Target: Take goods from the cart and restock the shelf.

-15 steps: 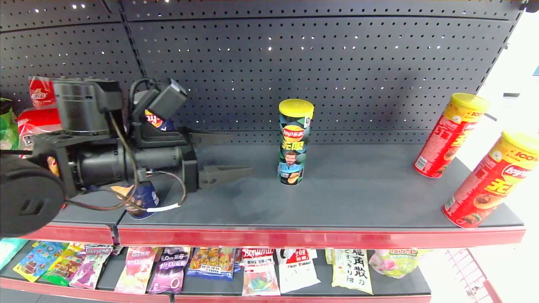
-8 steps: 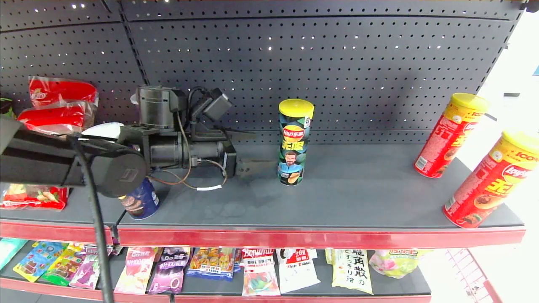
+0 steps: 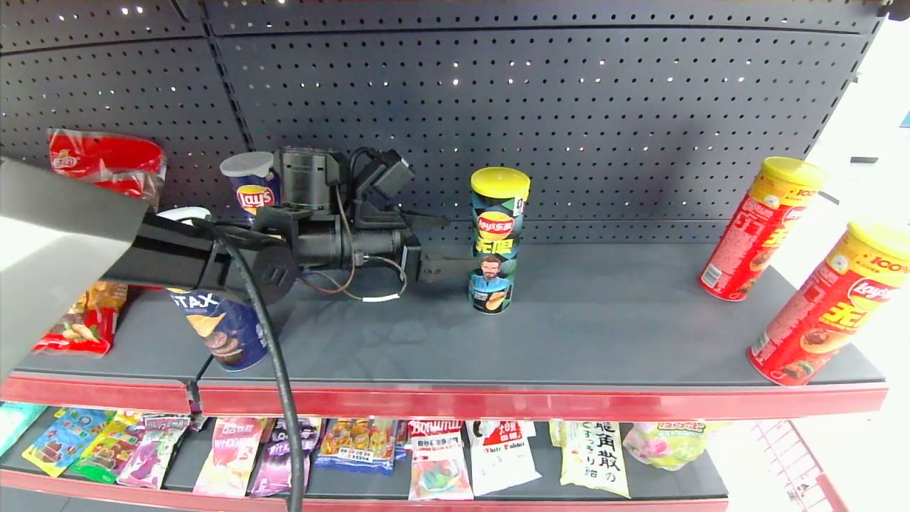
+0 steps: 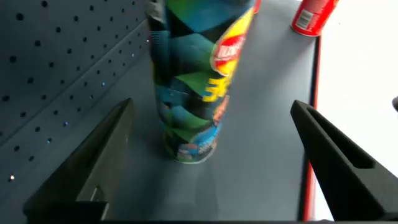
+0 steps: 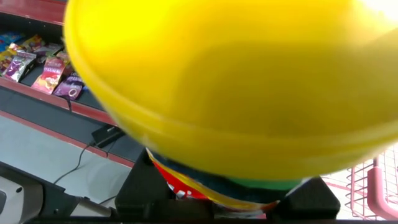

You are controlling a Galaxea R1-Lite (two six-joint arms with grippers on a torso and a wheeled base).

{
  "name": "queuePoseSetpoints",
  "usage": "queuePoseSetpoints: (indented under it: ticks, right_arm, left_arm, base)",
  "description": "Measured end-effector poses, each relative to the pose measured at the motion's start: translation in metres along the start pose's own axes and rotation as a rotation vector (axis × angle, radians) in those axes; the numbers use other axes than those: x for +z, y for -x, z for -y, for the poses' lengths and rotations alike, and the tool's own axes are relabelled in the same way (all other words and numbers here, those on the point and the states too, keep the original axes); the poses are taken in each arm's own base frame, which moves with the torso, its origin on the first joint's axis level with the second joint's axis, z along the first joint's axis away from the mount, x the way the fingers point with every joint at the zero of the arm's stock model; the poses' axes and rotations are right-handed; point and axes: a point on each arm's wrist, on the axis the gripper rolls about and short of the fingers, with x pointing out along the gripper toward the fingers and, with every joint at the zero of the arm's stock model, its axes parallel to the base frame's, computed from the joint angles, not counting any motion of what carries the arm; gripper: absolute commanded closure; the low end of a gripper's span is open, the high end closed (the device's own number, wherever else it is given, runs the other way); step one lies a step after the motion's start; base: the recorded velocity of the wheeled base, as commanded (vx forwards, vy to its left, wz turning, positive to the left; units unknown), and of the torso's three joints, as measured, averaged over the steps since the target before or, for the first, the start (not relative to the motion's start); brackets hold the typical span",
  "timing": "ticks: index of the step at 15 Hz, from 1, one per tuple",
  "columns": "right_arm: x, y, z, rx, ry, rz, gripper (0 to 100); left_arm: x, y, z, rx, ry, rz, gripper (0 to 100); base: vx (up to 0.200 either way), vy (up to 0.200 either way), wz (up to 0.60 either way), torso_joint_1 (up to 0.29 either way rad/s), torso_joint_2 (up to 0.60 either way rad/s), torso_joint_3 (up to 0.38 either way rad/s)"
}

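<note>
Left hand [image 4: 211, 102] spread wide, held horizontal; dark wedge fingers [image 4: 93, 168] flank cylindrical green chip can [image 3: 499, 242] without contact. Can upright mid-shelf, yellow plastic lid. Shelf [image 3: 604, 334] matte grey, red front lip; perforated dark pegboard [image 3: 569, 107] behind. Two red cans [image 3: 761, 227] standing near right end. Right hand [image 5: 224, 199] pinching second can [image 5: 236, 81], glossy yellow lid.

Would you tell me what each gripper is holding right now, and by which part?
The left gripper holds nothing: its open fingers flank the green can. The right gripper grips a yellow-lidded can by its body, below the lid.
</note>
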Motion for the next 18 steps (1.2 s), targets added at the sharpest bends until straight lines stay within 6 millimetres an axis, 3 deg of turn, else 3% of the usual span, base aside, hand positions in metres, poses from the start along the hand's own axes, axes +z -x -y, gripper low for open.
queuePoseSetpoints:
  ticks: [14,18]
  right_arm:
    - [0.0,0.0,0.0,-0.012,-0.001,-0.005,100]
    - [0.0,0.0,0.0,-0.011,-0.001,-0.005,100]
  left_arm:
    - [-0.007,-0.042,-0.027,-0.015,-0.023,0.04,0]
    - [-0.008,-0.054,-0.024,-0.038,0.016,0.045,0]
  base:
    - [0.0,0.0,0.0,0.0,0.0,0.0]
    - [0.0,0.0,0.0,0.0,0.0,0.0]
